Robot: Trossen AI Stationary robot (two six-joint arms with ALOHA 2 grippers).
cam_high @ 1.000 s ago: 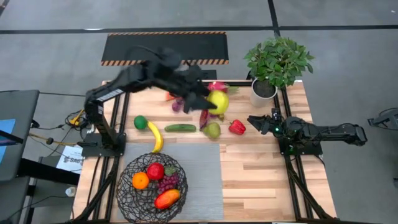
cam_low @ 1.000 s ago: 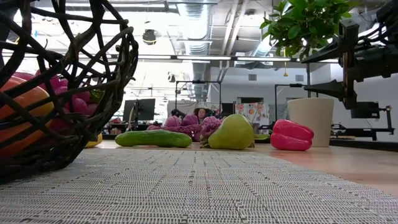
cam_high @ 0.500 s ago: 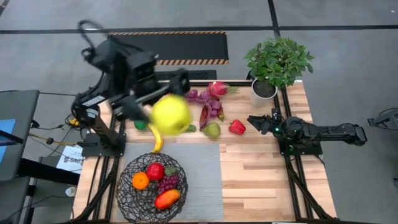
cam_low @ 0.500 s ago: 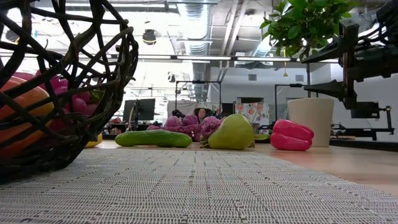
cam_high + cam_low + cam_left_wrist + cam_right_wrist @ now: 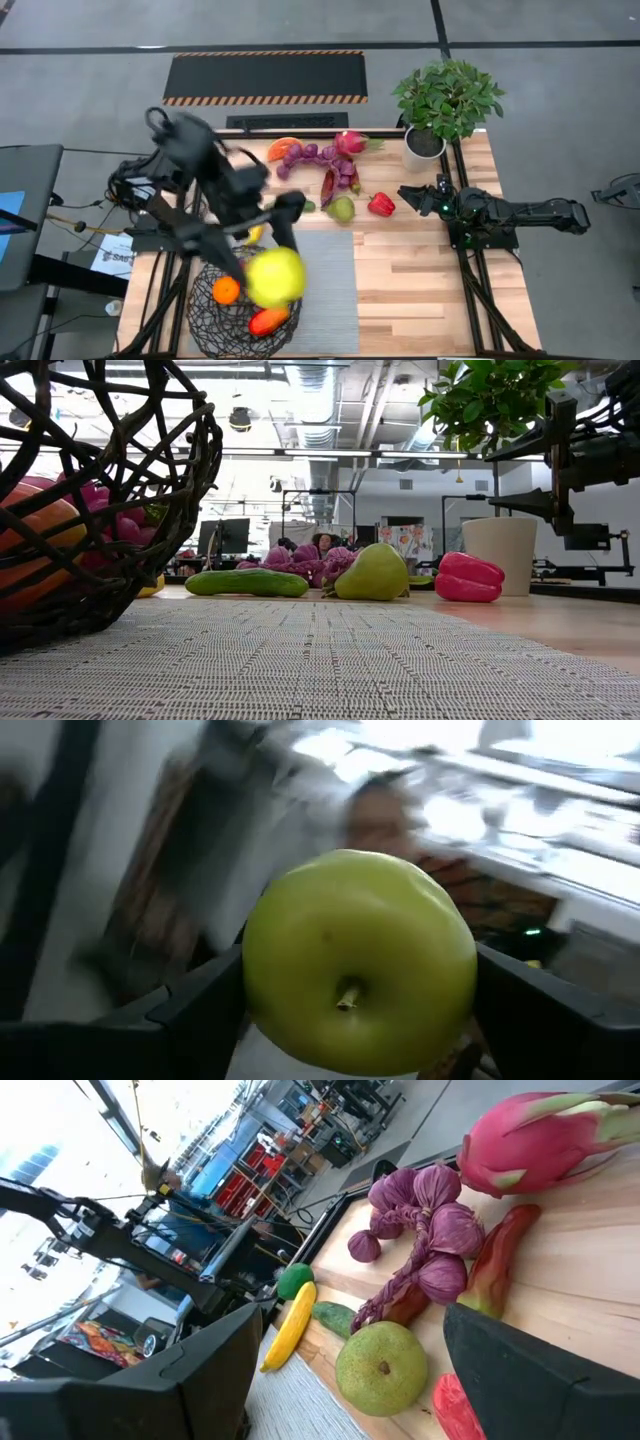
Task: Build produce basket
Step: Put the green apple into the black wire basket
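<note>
Left fingers [image 5: 272, 272] clamped on the green apple [image 5: 274, 277], swinging high toward the basket [image 5: 205, 300] at the desk's [image 5: 420, 290] near edge, so an early release could bounce it off the orange [image 5: 226, 290] inside, while farther back the right fingers [image 5: 408, 193] wait spread wide.

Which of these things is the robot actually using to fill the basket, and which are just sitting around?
Part of the job:
- basket, already holding an orange
- yellow-green apple, held in the left pincer on its way to the basket
- pear, red pepper, dragonfruit, banana, cucumber, waiting on the table

Just lying about:
- potted plant
- grey mat
</note>
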